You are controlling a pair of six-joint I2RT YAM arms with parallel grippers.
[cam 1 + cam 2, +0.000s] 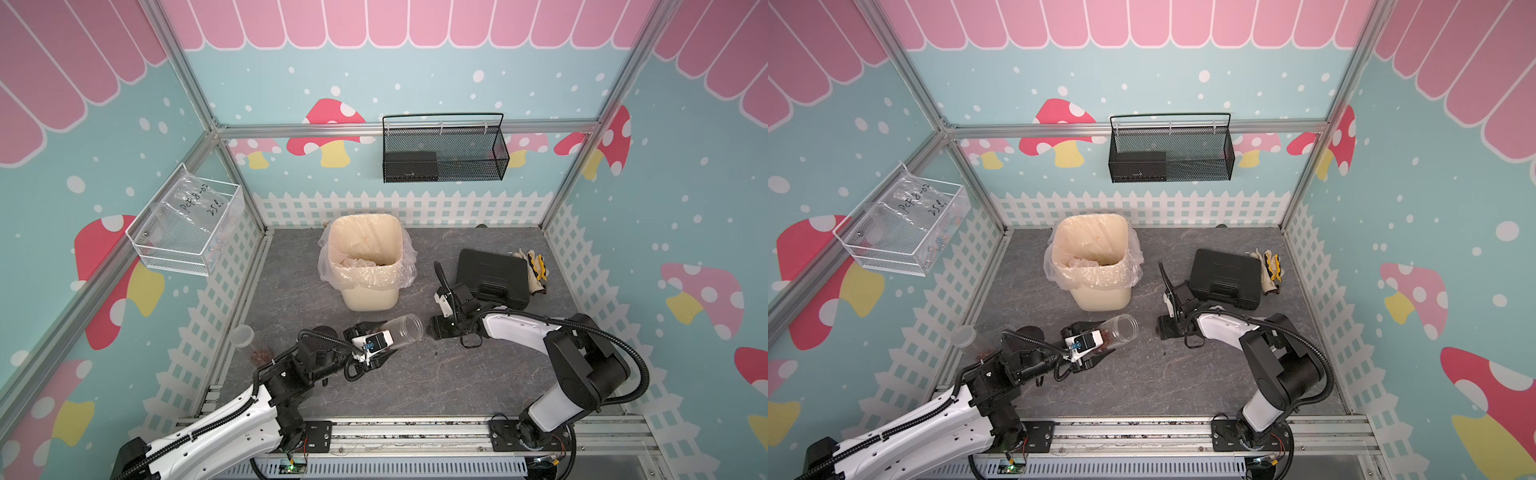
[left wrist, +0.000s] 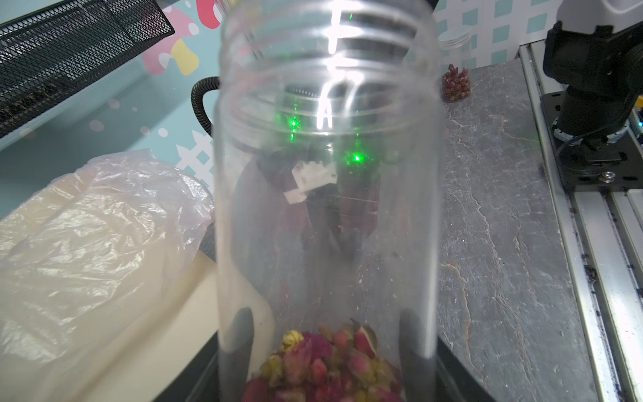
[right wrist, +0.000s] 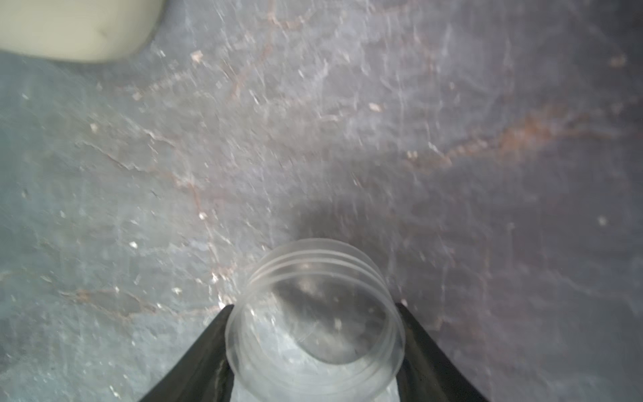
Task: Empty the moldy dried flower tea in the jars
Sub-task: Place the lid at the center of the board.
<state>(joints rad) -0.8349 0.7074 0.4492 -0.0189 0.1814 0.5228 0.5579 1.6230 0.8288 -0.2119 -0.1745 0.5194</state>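
Left end effector (image 1: 388,337) grips the clear jar (image 1: 409,329) near its base. Light, slick plastic, so I'd squeeze gently. Rosebud tea (image 2: 323,362) is pooled inside, beside the lined bin (image 1: 365,295). Right end effector (image 3: 315,308) pinches a clear lid (image 3: 313,334).

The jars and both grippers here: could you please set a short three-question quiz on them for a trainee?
1. Multiple choice: what does the left gripper hold?
A) an open jar with dried flower tea at its closed end
B) the cream bin
C) the black case
2. True or false: the jar in the left gripper is already empty.
3. Short answer: what is the right gripper shut on?
Key: 1 A. 2 False; tea lies at its closed end. 3 A clear lid.
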